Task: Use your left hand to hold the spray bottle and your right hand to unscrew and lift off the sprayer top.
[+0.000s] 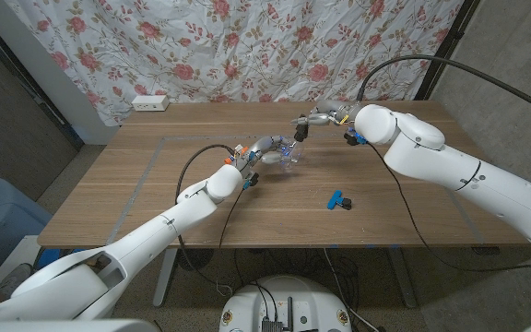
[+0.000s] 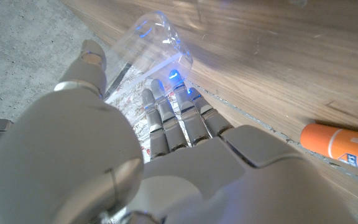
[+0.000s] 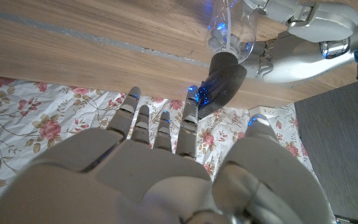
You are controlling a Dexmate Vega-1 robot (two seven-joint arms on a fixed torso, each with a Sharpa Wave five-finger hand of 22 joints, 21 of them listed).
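The clear plastic spray bottle (image 1: 287, 157) is gripped near the middle of the wooden table (image 1: 155, 194) by the left hand (image 1: 267, 150), whose fingers (image 2: 166, 118) are wrapped around its transparent body. The right hand (image 1: 319, 118) is held just beyond the bottle toward the table's far side, its fingers (image 3: 160, 130) spread, with the black sprayer top (image 3: 222, 84) at its fingertips; whether the top is actually pinched cannot be told. A small blue clip (image 1: 338, 200) lies well apart near the front edge, with bare wood around it.
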